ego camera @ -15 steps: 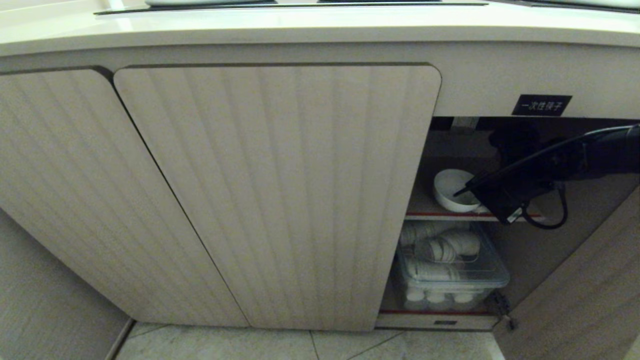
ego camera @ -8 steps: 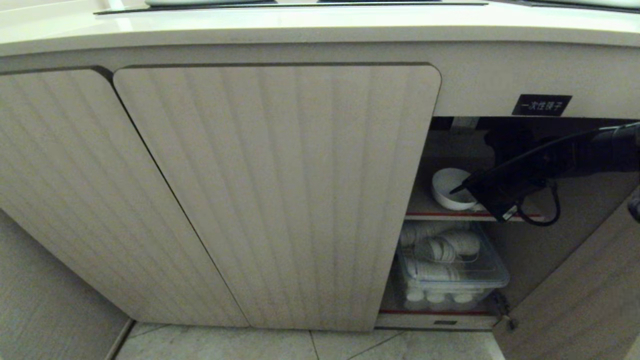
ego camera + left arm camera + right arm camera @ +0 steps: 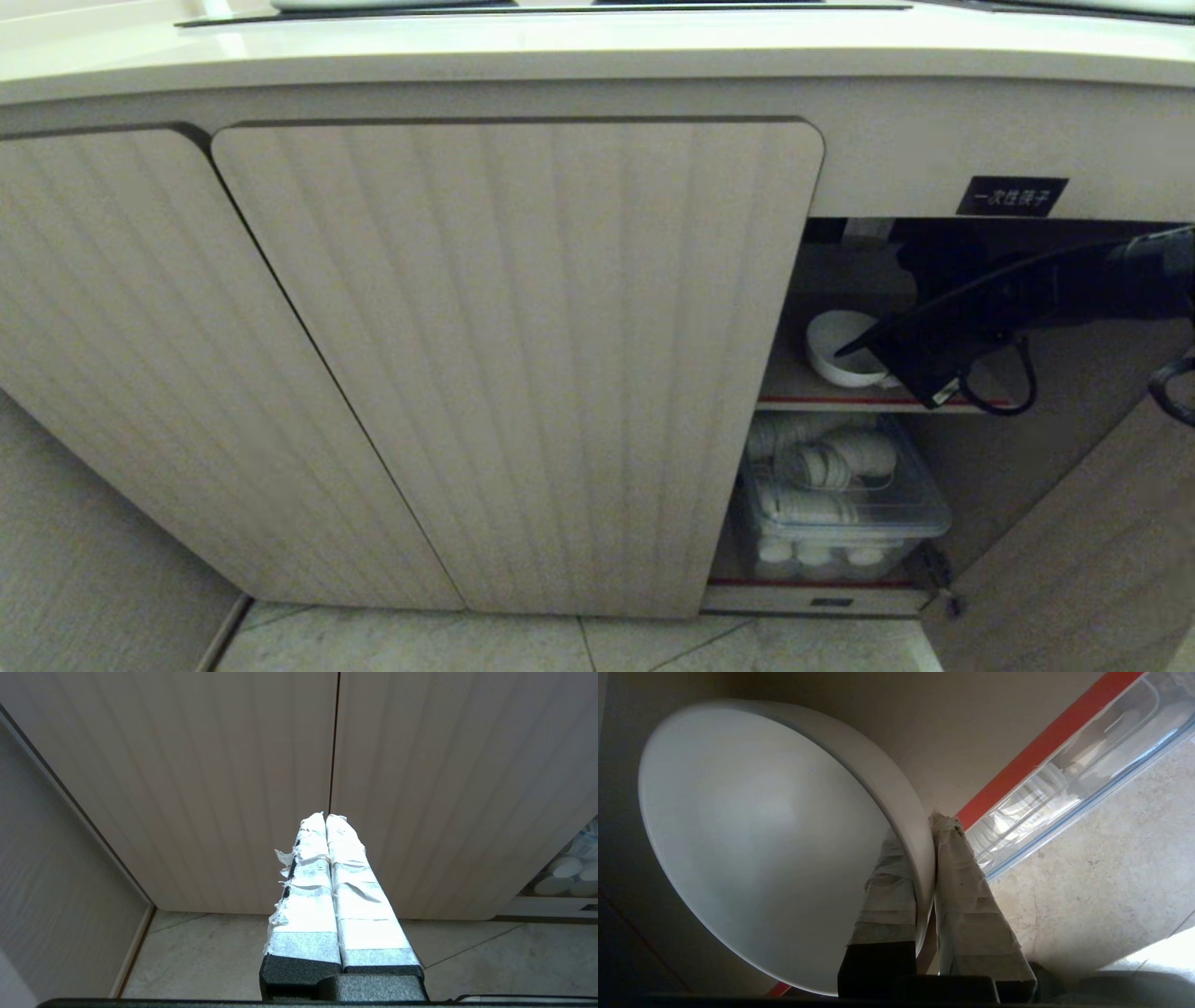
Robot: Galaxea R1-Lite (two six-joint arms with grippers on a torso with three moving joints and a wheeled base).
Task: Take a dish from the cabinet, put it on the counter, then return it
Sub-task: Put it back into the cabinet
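Firmly pinched: dish (image 3: 761, 826) rim between right end effector (image 3: 920, 830) fingers.

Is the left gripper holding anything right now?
No, the left gripper is shut on nothing, pointing at the closed cabinet doors.

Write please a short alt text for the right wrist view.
The right hand pinches the rim of the white dish, one taped finger inside and one outside. Behind it are the shelf's red edge and a clear plastic bin.
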